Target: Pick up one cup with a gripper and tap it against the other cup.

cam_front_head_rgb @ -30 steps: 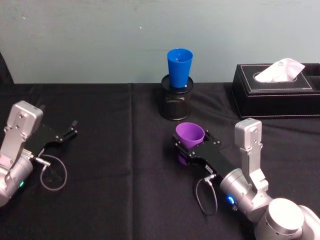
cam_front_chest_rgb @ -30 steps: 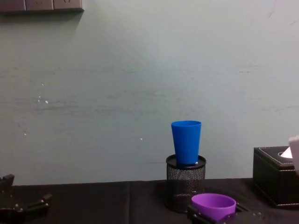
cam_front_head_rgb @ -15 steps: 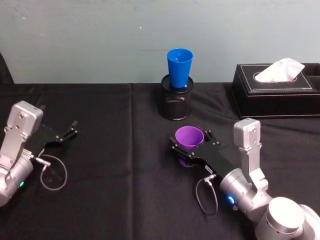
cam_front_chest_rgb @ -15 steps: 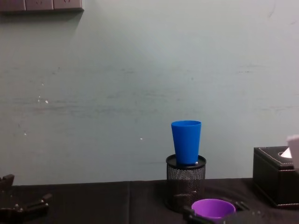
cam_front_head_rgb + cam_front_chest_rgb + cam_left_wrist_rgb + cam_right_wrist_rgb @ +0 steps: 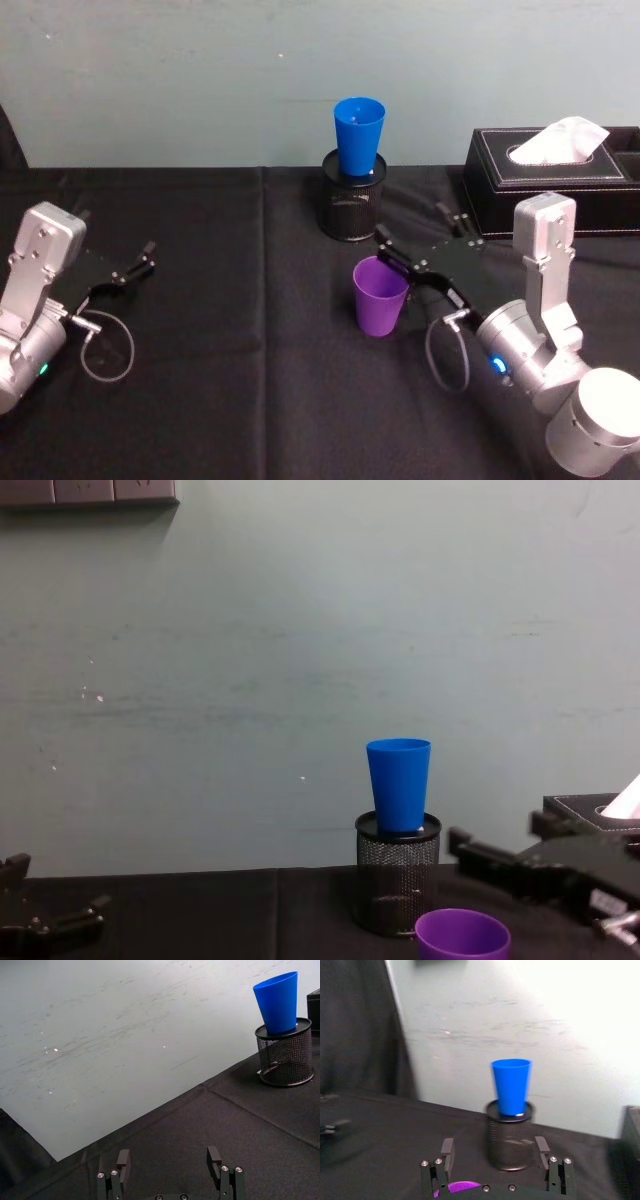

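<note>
Purple cup (image 5: 380,296) stood upright on black cloth (image 5: 250,380), just beside and left of my right gripper (image 5: 424,243) | right jaws spread, empty, nearer arm | blue cup (image 5: 359,136) sat on mesh holder (image 5: 350,208) beyond | left gripper (image 5: 135,262) parked, jaws apart | no legible writing.

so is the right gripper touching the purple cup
Apart. In the head view the right gripper is open, lifted behind the purple cup, which stands alone on the table.

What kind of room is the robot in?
Probably an office or lab desk: a black tissue box, a wire-mesh pen holder with a blue cup on it, and a black cloth-covered table against a plain wall.
</note>
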Robot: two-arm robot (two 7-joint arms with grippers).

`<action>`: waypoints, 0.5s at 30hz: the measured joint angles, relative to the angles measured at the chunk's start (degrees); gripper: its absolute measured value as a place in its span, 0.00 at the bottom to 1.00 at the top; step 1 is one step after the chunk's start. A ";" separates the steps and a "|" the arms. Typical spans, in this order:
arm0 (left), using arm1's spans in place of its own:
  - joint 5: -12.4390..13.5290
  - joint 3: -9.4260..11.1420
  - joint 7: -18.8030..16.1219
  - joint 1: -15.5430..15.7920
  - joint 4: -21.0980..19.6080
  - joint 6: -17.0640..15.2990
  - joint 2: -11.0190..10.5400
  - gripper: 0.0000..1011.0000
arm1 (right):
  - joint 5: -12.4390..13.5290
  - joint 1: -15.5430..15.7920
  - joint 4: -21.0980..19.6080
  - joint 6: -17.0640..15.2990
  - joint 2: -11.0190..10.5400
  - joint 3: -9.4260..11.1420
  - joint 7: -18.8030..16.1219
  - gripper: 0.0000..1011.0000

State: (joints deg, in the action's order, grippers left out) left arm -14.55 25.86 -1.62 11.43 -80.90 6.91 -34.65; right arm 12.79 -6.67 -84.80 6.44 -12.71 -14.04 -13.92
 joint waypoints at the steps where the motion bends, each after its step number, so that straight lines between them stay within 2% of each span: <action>1: 0.00 0.00 0.00 0.00 0.00 0.00 0.00 0.99 | -0.91 -0.12 -0.21 -0.24 -0.20 0.18 0.79 0.99; 3: 0.00 0.00 0.00 0.00 0.00 0.00 0.00 0.99 | -3.29 -0.41 -0.47 -0.81 -0.64 0.49 2.60 0.99; 4: 0.00 0.00 0.00 0.00 0.00 0.00 0.00 0.99 | -5.73 -0.74 -0.48 -1.46 -1.08 0.70 4.32 0.99; 7: 0.00 0.00 0.00 0.00 0.00 0.00 0.00 0.99 | -8.94 -1.19 -0.13 -2.40 -1.61 0.90 6.47 0.99; 8: 0.00 0.00 0.00 0.00 0.00 0.00 0.00 0.99 | -10.73 -1.38 0.18 -2.95 -1.89 1.11 7.71 0.99; 15: 0.00 0.00 0.00 0.00 0.00 0.00 0.00 0.99 | -15.48 -1.32 1.30 -4.00 -2.18 2.22 11.07 0.99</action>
State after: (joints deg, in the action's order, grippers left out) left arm -14.55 25.86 -1.62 11.43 -80.90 6.91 -34.65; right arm -2.69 -7.98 -83.50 2.43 -14.89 -11.81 -2.86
